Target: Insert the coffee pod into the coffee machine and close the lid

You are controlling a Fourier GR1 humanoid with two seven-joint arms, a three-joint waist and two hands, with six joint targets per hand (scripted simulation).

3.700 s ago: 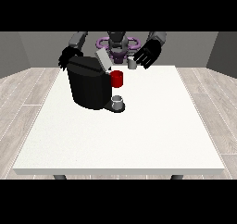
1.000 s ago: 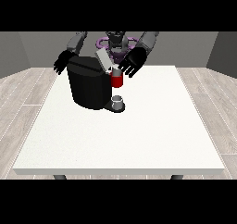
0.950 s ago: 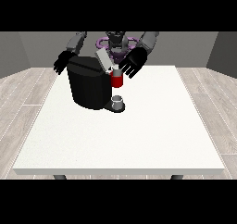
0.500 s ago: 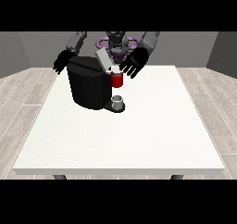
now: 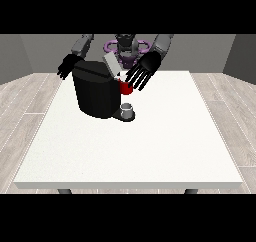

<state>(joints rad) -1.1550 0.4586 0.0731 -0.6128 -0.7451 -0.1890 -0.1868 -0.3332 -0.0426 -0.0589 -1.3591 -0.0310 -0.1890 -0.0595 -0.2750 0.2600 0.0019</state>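
A black coffee machine (image 5: pixel 97 93) stands on the white table (image 5: pixel 150 141), left of centre and towards the robot. Its grey lid (image 5: pixel 111 64) is tilted up and open. A red pod holder (image 5: pixel 125 87) shows at the machine's front right, above a small grey cup (image 5: pixel 128 109) on the drip base. The hand at the view's right (image 5: pixel 145 69) hovers just right of the lid and over the red part, fingers straight and spread. The hand at the view's left (image 5: pixel 66 66) hangs behind the machine's left top corner, fingers relaxed. I cannot make out the coffee pod itself.
The table spreads wide in front of and to the right of the machine. The robot's torso (image 5: pixel 126 48) rises behind the table's far edge. A grey wood floor surrounds the table.
The hand at the view's right has come down and leftward from beside the robot's shoulder to the machine's lid and red holder. The hand at the view's left has barely shifted.
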